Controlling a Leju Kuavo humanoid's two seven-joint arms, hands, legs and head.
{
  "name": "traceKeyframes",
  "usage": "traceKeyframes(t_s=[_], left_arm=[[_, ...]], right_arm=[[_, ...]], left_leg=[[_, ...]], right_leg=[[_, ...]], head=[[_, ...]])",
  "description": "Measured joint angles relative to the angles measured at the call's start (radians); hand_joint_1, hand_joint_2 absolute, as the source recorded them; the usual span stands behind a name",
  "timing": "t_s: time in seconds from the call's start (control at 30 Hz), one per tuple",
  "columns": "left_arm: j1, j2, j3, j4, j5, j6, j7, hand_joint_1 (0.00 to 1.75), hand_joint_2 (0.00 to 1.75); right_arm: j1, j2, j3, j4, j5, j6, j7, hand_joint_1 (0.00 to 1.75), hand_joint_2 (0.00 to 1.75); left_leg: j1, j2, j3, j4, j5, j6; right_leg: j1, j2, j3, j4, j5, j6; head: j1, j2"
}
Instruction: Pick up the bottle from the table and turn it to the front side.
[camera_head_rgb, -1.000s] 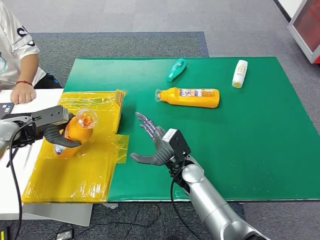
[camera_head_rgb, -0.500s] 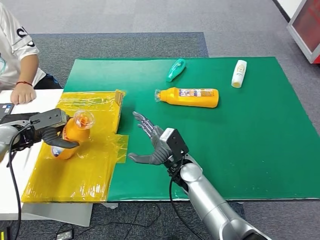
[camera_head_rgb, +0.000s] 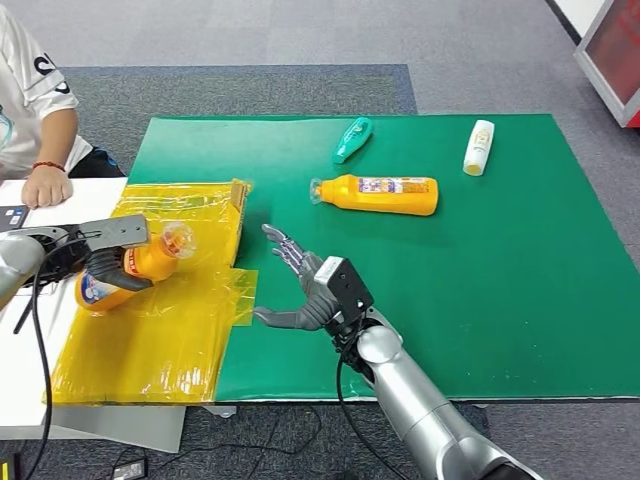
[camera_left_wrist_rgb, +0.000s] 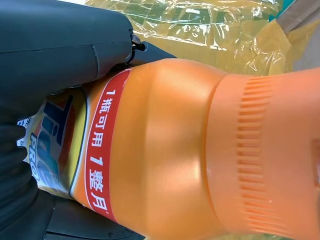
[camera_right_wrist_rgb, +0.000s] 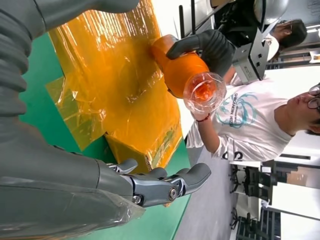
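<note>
My left hand (camera_head_rgb: 106, 258) grips an orange detergent bottle (camera_head_rgb: 124, 268) with a clear cap, holding it tilted over the yellow plastic sheet (camera_head_rgb: 151, 340) at the table's left. The left wrist view gives a close look at the bottle (camera_left_wrist_rgb: 170, 150), its red label band and part of the front label against my dark fingers (camera_left_wrist_rgb: 22, 200). The right wrist view catches the same bottle (camera_right_wrist_rgb: 181, 67) in my left hand (camera_right_wrist_rgb: 211, 47). My right hand (camera_head_rgb: 306, 290) hovers open over the green mat (camera_head_rgb: 490, 300), its fingers (camera_right_wrist_rgb: 166, 182) spread, empty.
A long orange bottle (camera_head_rgb: 377, 193), a teal bottle (camera_head_rgb: 353, 138) and a white bottle (camera_head_rgb: 479, 146) lie on the far part of the mat. A person (camera_head_rgb: 34, 110) sits at the left with a hand on the white table.
My left hand has tipped the orange bottle over and drawn it left, so its cap now points right and its label shows. My right hand has edged slightly left.
</note>
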Motion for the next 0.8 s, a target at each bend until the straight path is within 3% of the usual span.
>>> traceKeyframes(t_s=[0.3,0.8], left_arm=[[-0.032,-0.043,-0.045,0.030,-0.068,0.049,0.040,1.75,1.75],[-0.084,-0.115,-0.095,0.043,-0.067,0.046,0.041,1.75,1.75]], right_arm=[[0.001,0.002,0.000,0.004,0.006,-0.005,-0.001,0.00,1.75],[0.014,0.004,-0.001,0.019,0.015,-0.010,-0.006,0.00,1.75]], left_leg=[[0.000,0.000,-0.001,0.000,0.000,0.000],[0.000,0.000,-0.001,0.000,0.000,0.000]], right_leg=[[0.000,0.000,-0.001,0.000,0.000,0.000],[0.000,0.000,-0.001,0.000,0.000,0.000]], head=[[0.000,0.000],[0.000,0.000]])
